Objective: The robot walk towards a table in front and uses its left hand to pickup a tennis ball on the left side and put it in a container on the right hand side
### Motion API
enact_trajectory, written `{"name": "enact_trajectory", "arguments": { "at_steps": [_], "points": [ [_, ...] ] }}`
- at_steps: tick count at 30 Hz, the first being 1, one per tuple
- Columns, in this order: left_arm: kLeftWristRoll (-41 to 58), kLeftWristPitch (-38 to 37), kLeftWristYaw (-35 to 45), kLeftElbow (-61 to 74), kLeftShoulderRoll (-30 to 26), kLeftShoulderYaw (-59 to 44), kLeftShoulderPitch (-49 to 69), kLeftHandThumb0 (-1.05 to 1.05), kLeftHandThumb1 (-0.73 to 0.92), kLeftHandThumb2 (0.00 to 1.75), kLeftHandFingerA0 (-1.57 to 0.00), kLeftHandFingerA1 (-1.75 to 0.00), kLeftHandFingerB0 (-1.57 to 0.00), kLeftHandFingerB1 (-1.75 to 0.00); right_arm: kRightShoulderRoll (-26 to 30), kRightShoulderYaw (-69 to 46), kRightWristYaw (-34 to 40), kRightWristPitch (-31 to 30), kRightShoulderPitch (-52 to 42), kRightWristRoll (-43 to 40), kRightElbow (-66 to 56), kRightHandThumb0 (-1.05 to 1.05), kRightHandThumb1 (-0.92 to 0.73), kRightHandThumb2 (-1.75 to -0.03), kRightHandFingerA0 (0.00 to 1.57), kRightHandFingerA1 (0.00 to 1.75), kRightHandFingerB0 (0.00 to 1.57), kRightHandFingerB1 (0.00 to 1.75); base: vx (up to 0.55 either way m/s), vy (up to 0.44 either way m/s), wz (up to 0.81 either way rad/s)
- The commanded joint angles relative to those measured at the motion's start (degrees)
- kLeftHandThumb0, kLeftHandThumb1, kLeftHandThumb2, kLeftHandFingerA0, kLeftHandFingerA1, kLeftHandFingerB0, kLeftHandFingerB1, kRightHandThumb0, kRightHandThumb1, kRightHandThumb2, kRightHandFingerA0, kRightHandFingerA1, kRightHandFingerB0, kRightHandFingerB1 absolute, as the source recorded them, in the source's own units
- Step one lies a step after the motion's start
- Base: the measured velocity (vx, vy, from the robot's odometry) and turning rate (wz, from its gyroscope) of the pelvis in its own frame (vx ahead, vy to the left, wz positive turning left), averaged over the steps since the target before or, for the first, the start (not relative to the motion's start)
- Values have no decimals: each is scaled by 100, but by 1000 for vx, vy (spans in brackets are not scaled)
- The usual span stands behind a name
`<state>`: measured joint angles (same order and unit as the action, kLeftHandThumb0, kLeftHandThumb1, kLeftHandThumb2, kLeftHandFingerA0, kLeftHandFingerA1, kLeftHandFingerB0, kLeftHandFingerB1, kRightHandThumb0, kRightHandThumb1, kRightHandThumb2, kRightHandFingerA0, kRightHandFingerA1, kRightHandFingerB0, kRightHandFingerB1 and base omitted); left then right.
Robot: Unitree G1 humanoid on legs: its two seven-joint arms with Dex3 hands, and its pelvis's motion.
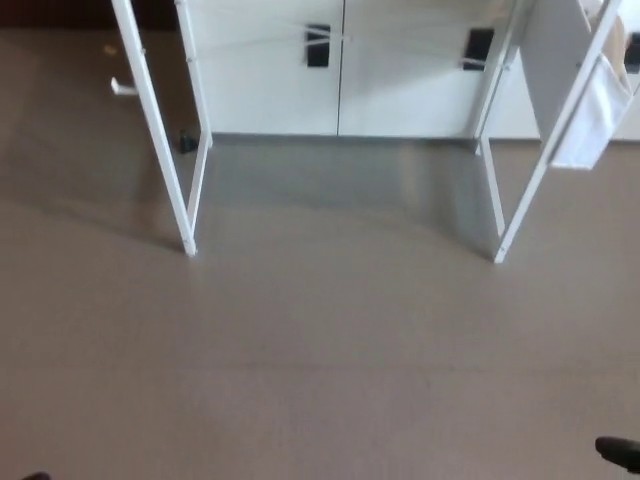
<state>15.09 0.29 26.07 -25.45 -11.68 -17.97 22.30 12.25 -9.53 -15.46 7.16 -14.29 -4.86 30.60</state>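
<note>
Right at the bottom edge, a dark shape in the right corner looks like the right hand (620, 453), and a bare sliver at the bottom left may be the left hand (36, 476); too little of either shows, so I cannot tell whether they are wide, narrow or holding anything. Ahead, it's all open grey-brown floor (320, 350). Then come the legs of a white frame (162, 150), slanting up on both sides, with a white cloth (590, 120) hanging off the right one. Whether this frame belongs to the table, I can't say; no tabletop shows. Furthest back, white cabinets (400, 90) with black handles (318, 45). No tennis ball in view, no container either, so nothing can be said of its contents. By my reading this is the walking step, with the pickup not yet begun. The next move calls for closing the distance and bringing the ball into sight on the left.
</note>
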Motion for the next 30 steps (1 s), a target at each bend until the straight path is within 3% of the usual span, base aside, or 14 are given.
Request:
{"name": "enact_trajectory", "arguments": {
  "at_steps": [1,11,12,21,30],
  "points": [
    [-58,-204,43,-24,9,54,376,-7,46,91,-21,-53,-15,-49,124,-18,-36,170,-363,45,42,-23,-55,-56,69,49,51,42,306,172,7],
    [-238,-913,60,-663,-28,158,691,-9,39,85,-26,-55,-17,-49,127,14,-102,594,-869,82,288,-25,-57,-57,68,49,50,41,376,-27,22],
    [-255,-919,26,-703,-38,176,703,-12,55,56,-40,-38,-30,-32,128,11,-111,646,-900,72,335,-23,-56,-57,68,50,51,42,451,-134,44],
    [-262,-1020,-11,-681,-37,252,879,-17,56,58,-38,-39,-30,-33,153,-21,-158,1181,-883,34,957,-26,-56,-57,70,50,49,41,305,-79,-3],
    [-307,-1062,-127,-834,-55,323,787,-14,57,58,-38,-39,-30,-33,206,11,-131,1394,-786,99,1235,-27,-56,-57,70,50,50,41,372,161,-13]
  ]
}}
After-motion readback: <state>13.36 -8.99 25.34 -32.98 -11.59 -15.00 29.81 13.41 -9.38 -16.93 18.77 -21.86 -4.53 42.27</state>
